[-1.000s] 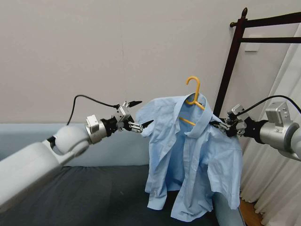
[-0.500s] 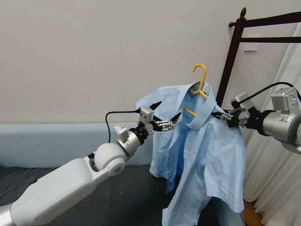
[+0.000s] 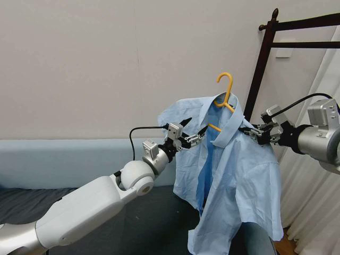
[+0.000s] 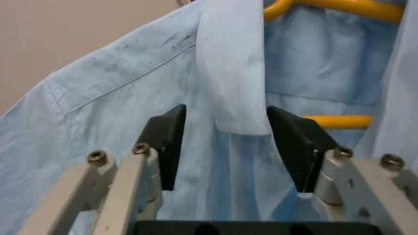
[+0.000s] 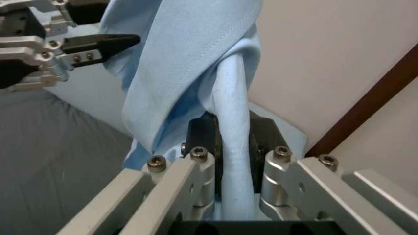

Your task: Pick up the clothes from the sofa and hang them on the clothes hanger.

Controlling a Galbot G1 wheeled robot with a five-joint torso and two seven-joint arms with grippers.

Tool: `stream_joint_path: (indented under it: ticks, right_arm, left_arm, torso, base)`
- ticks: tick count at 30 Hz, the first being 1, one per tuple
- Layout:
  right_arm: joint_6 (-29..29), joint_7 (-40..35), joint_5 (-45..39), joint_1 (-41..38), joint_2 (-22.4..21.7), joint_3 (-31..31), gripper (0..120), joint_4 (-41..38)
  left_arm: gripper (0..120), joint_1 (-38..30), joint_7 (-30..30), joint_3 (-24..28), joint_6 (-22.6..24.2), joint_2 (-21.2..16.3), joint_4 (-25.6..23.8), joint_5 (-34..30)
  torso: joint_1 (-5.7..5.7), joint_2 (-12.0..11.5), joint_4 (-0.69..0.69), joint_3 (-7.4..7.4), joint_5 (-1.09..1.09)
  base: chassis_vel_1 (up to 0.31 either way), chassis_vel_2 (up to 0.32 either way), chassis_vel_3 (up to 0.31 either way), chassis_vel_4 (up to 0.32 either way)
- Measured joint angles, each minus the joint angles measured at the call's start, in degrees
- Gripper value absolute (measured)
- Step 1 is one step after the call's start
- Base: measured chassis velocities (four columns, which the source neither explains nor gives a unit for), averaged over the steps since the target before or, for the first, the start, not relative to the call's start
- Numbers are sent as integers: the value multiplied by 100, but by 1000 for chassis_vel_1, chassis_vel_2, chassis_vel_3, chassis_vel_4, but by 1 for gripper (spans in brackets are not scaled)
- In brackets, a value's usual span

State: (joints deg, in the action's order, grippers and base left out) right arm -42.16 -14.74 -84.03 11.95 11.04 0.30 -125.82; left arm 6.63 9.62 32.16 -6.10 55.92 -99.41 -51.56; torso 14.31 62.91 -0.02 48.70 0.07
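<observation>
Our right gripper (image 3: 245, 130) is clamped on the shirt's (image 3: 234, 175) shoulder at 3 o'clock. The shirt hangs on a yellow hanger (image 3: 226, 90) above the sofa (image 3: 53, 154). Left gripper (image 3: 194, 126) sits wide, collar flap between its jaws, unpinched. Fabric hides most of the hanger, and the hem's cut off at 6. Dark rack (image 3: 260, 69) at 1 o'clock, hook not touching it.

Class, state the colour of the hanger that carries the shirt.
Yellow-orange; the hanger shows best in the head view, above the shirt collar.
</observation>
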Motion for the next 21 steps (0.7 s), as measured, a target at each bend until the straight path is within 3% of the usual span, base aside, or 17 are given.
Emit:
stream_joint_path:
  ticks: [5, 13, 21]
  right_arm:
    - [3, 151, 92, 69, -83, 0, 7, -38]
    - [8, -437, -330, -46, 26, -42, 7, 192]
    - [9, -493, -417, -77, 46, -64, 7, 115]
  left_arm:
    - [32, -16, 8, 25, 10, 13, 86, 102]
    - [3, 87, 154, 25, 103, -131, -163, 209]
    - [0, 87, 354, 61, 192, 100, -130, 261]
  torso:
    - [0, 0, -1, 0, -1]
    - [0, 0, 0, 0, -1]
    - [0, 0, -2, 0, -1]
  base:
    - [0, 0, 0, 0]
    - [0, 0, 0, 0]
    - [0, 0, 0, 0]
